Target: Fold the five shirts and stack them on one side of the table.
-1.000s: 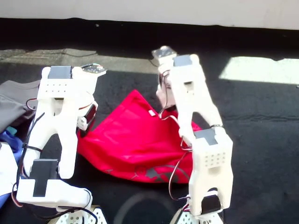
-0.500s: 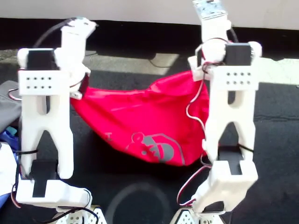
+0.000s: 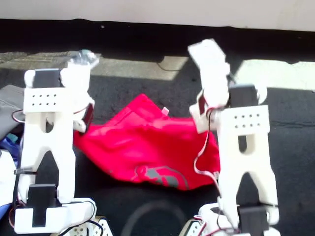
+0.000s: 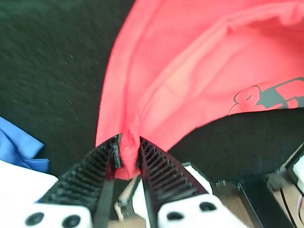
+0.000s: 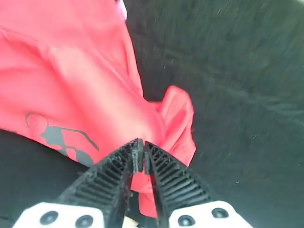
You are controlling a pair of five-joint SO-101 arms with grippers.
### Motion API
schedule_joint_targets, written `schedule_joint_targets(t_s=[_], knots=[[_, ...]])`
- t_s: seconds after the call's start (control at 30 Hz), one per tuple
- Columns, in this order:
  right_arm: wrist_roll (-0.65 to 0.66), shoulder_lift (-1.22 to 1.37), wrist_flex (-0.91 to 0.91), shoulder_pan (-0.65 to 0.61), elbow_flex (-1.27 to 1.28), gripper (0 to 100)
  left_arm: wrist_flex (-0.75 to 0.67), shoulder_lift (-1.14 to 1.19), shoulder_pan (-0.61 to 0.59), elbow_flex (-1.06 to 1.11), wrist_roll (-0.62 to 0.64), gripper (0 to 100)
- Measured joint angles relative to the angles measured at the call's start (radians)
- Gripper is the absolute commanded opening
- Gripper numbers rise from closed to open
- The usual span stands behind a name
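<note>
The bench (image 3: 283,135) under me is covered in a dark, nappy fabric. The red shirt (image 3: 142,145) lies crumpled across its middle, between my two arms, with a grey print (image 3: 160,177) on its near side and a small label (image 3: 165,111) at its far peak. It is thin, limp cloth, light and quick to bunch, so I judge it will sag and slide wherever I am not holding it. Hems and corners are the places to take it, held well apart to keep it taut. At the bench's left edge is a heap of a grey shirt (image 3: 10,105), a blue shirt (image 3: 6,145) and some white cloth (image 3: 5,179). My left tool (image 4: 127,149) is clamped on a gathered edge of the red shirt, and my right tool (image 5: 138,152) is pinched tight on a fold at the opposite side.
</note>
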Motion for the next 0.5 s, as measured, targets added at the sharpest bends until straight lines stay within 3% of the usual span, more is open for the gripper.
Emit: schedule_joint_targets(t_s=[0.23, 0.5], knots=[[0.195, -0.161, -0.12, -0.029, 0.539, 0.6, 0.0, 0.0, 0.0, 0.098, 0.002, 1], [0.301, -0.302, 0.043, -0.032, 0.44, 22.6, -0.028, 0.0, 0.0, 0.114, 0.002, 1]])
